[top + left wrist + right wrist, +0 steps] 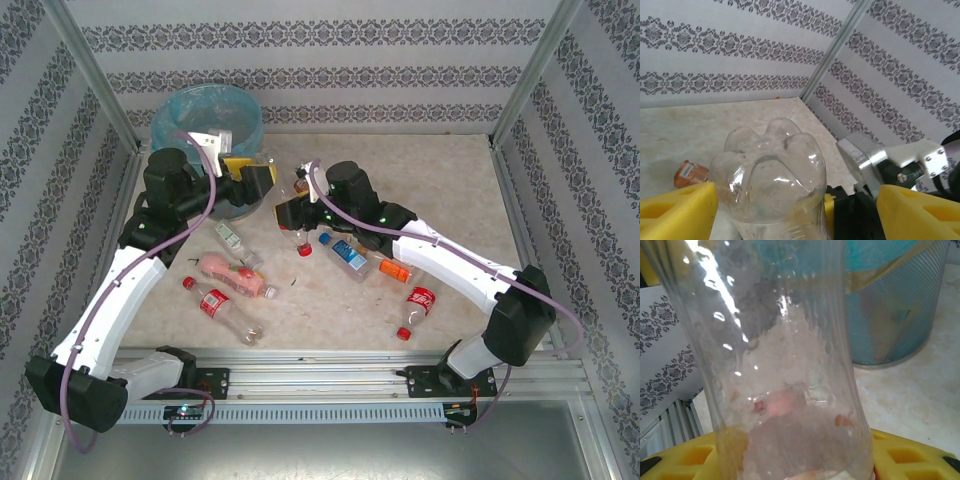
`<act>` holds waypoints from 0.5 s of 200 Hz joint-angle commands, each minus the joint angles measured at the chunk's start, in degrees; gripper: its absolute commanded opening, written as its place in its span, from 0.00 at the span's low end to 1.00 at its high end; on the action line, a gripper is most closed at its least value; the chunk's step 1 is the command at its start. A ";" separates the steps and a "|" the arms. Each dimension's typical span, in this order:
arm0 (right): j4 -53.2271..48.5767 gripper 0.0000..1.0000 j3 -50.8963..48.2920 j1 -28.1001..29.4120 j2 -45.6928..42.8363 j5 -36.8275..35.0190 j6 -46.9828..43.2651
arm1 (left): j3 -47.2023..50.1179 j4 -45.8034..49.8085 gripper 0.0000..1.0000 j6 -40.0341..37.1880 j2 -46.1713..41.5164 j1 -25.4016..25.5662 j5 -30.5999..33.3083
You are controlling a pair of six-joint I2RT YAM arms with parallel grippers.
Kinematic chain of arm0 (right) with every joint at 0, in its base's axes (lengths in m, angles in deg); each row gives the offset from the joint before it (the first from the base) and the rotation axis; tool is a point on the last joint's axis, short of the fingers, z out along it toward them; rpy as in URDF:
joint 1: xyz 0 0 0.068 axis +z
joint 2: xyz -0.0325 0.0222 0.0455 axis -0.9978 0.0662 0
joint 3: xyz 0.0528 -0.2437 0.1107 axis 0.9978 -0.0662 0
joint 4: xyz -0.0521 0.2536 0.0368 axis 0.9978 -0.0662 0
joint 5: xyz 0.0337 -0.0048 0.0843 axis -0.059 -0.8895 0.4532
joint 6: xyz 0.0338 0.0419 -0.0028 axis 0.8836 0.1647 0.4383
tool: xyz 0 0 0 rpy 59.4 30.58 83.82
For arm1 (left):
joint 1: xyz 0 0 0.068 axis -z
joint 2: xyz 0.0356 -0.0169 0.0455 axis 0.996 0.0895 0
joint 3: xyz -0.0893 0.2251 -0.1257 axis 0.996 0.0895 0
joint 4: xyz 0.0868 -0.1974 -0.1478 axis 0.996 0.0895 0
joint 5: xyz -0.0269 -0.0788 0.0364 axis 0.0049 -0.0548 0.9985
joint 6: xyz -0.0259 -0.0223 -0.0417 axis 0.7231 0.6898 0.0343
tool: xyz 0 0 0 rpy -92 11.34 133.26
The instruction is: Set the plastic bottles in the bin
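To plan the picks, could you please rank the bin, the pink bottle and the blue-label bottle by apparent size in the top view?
1. bin, by far largest.
2. pink bottle.
3. blue-label bottle, only slightly smaller.

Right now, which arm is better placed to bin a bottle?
Right, probably: the right gripper pinches a clear bottle, bin just behind; the left gripper stands open around a bottle base.

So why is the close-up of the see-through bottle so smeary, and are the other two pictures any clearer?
Right wrist view: the clear bottle sits right at the lens, soft, with white glare streaks, and it warps the blue bin behind. Left wrist view: the bottle base is sharp, with small highlights. Top view: even light, faint shadows, crisp table.
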 commanded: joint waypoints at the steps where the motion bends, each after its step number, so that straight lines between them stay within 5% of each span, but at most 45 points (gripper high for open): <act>1: 4.97 0.52 1.90 1.05 1.20 3.60 -1.22 | 0.65 -5.03 0.78 4.49 0.03 -0.45 -5.40; 100: 11.15 0.53 1.43 4.08 1.81 10.64 -5.74 | 2.34 -7.99 0.52 5.02 -0.35 -0.63 -4.71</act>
